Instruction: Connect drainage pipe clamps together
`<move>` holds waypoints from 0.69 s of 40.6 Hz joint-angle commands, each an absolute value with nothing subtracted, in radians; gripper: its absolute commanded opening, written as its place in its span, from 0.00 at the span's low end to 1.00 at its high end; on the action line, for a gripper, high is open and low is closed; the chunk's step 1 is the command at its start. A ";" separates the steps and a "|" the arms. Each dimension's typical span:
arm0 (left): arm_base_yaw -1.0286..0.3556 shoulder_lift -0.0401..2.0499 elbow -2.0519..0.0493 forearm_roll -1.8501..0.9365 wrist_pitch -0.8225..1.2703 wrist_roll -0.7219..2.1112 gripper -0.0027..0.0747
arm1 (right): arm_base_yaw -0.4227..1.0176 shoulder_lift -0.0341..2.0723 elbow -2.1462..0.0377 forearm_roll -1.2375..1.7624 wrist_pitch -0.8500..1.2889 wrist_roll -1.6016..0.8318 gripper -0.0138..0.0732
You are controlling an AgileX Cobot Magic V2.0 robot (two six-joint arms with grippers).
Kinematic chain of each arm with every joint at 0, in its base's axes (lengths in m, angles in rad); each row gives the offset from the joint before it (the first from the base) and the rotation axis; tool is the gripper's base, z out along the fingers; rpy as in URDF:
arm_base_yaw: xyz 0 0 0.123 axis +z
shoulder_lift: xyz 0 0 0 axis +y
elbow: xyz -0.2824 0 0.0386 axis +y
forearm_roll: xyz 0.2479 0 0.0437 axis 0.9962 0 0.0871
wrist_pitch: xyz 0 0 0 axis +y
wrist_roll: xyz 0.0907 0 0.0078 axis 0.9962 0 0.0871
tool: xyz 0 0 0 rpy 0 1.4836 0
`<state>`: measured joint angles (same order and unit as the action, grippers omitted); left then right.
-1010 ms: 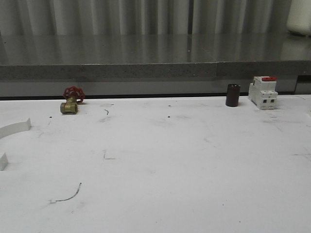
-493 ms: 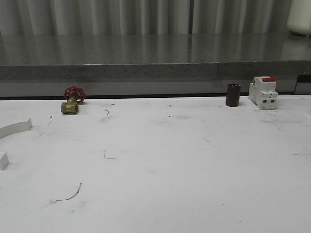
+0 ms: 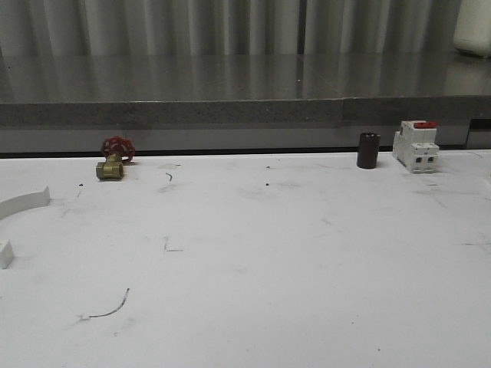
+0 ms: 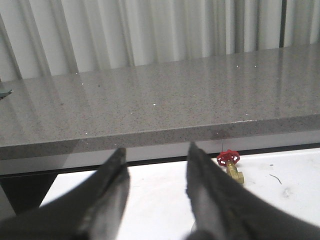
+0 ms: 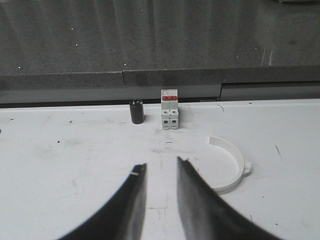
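One white half-ring drainage pipe clamp [image 3: 23, 202] lies at the table's far left edge in the front view, cut off by the frame; its other end [image 3: 5, 254] pokes in lower down. A second white half-ring clamp [image 5: 231, 167] lies flat on the table in the right wrist view, just beyond and beside my right gripper [image 5: 161, 166], which is open with nothing between its fingers. My left gripper [image 4: 156, 151] is open and empty above the table, facing the grey counter, with the brass valve [image 4: 231, 165] off to one side.
A brass valve with a red handwheel [image 3: 114, 158] stands at the back left. A dark cylinder [image 3: 368, 150] and a white circuit breaker with a red switch [image 3: 416, 145] stand at the back right. A grey counter ledge [image 3: 245, 111] runs behind the white table [image 3: 268, 253].
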<state>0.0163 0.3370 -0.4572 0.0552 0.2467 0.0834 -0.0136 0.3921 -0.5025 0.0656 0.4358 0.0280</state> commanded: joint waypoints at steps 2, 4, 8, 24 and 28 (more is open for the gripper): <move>0.018 0.350 -0.488 0.052 0.176 0.079 0.82 | -0.022 0.405 -0.540 0.042 0.353 0.018 0.80; 0.018 0.350 -0.488 0.052 0.176 0.079 0.90 | -0.022 0.405 -0.540 0.033 0.353 0.018 0.89; 0.018 0.350 -0.488 0.052 0.176 0.079 0.94 | -0.022 0.405 -0.540 0.021 0.353 0.018 0.90; 0.018 0.350 -0.488 0.052 0.176 0.079 0.84 | -0.022 0.405 -0.540 0.021 0.353 0.018 0.90; 0.018 0.350 -0.488 0.031 0.176 0.079 0.82 | -0.022 0.405 -0.540 0.021 0.353 0.018 0.90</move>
